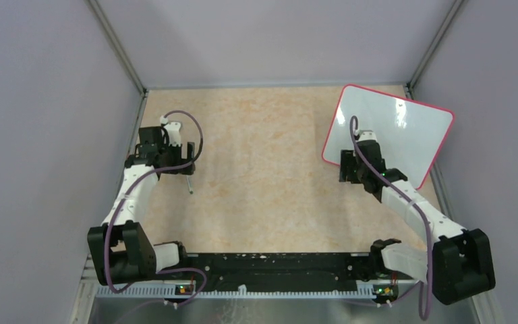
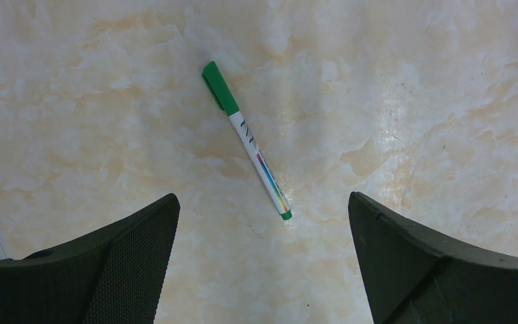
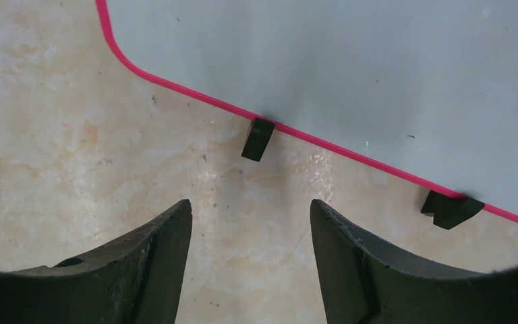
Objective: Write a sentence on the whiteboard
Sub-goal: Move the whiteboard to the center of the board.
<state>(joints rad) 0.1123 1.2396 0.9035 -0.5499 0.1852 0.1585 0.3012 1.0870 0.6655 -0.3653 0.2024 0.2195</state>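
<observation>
The whiteboard (image 1: 405,128), glossy white with a red-pink frame, lies at the back right of the table. In the right wrist view its near edge (image 3: 351,74) runs across the top, with two black clip feet (image 3: 257,139) on it. My right gripper (image 1: 351,169) is open and empty just in front of that edge (image 3: 251,206). A white marker with a green cap (image 2: 246,138) lies on the table; it shows in the top view (image 1: 189,184) too. My left gripper (image 1: 187,152) hovers over it, open and empty (image 2: 263,202).
The table (image 1: 263,169) is a marbled beige surface with grey walls on three sides. A black rail (image 1: 270,266) holding the arm bases runs along the near edge.
</observation>
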